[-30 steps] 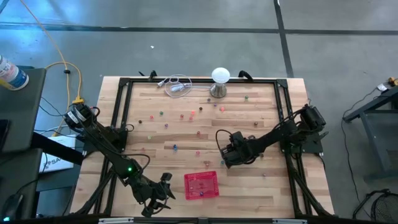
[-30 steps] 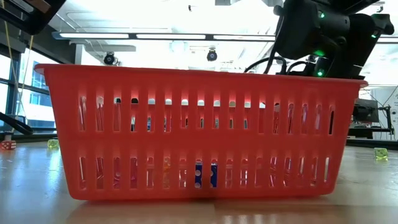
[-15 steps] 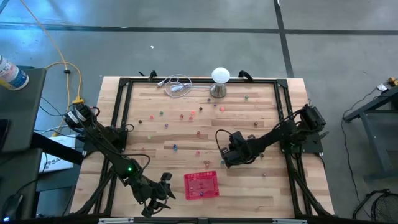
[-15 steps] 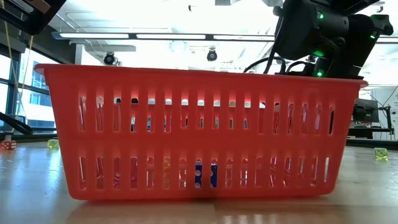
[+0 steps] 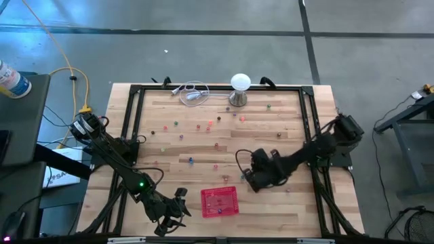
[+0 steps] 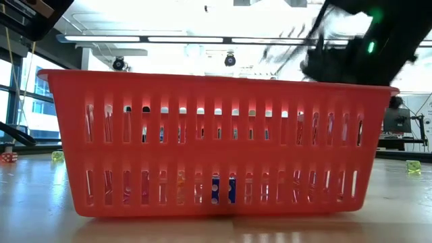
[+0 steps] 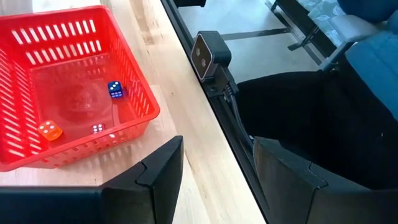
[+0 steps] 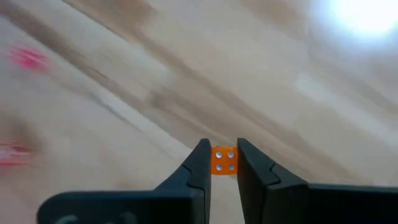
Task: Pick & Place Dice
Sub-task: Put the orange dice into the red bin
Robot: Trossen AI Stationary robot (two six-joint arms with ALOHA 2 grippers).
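Observation:
Between the fingertips of my right gripper (image 8: 222, 153) sits an orange die (image 8: 224, 160); in the high view this gripper (image 5: 249, 179) is right of the table's middle, just beyond the red mesh basket (image 5: 220, 201). Inside the basket (image 7: 134, 74) lie a blue die (image 7: 114, 89), an orange die (image 7: 50, 130) and a small pale one (image 7: 97, 129). Loose dice (image 5: 198, 126) dot the table's far half. My left gripper (image 5: 178, 210) waits open at the near edge, left of the basket, with nothing between its fingers (image 7: 165, 168). My right gripper pinches the orange die by two opposite faces (image 8: 214, 159) between its two fingertips, only at their free ends. A face with white pips shows between the fingers. The fingers slant down at the table; whether the die is clear of the wood cannot be told.
A white ball-topped metal stand (image 5: 240, 88) and a coiled cable (image 5: 193, 93) sit at the far edge. A black frame (image 5: 133, 122) rims the table. A small camera (image 7: 208, 56) stands on the near edge beside the basket. Bare wood lies right of the basket.
My right gripper has moved a little toward the table's near edge and the basket, its arm swinging with it. In the low view the arm now shows streaked behind the basket's right end. The basket and my left arm have kept still.

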